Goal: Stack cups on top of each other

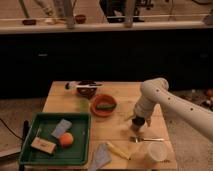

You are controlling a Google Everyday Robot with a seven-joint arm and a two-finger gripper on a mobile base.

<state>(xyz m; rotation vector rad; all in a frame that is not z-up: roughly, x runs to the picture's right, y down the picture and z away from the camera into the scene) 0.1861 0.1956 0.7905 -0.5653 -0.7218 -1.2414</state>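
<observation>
The wooden desk [120, 90] carries several containers. Near its centre stands an orange bowl [104, 105] with something green lying inside it. Just beside that bowl, at its 9 o'clock, is the pale green cup [83, 104], upright on the desk top.

At 11 o'clock from the orange bowl sits a small dark bowl [87, 91] with a utensil laid across its rim.

The green tray [30, 131] fills the desk's 8 o'clock corner. It holds a grey-blue pad [62, 128] towards the back, an orange fruit [66, 139] in the middle and a tan block [43, 145] at the front left.

At the desk's 5 o'clock corner stands a whitish tub [156, 152]; what it holds cannot be made out.

The white arm reaches in from 3 o'clock and bends down, placing the gripper [138, 122] low over the desk at 4 o'clock from the orange bowl. What looks like the dark cup [139, 122] is right at it, well apart from the pale green cup. Whether the gripper is wide, narrow or clasping that cup cannot be told.
</observation>
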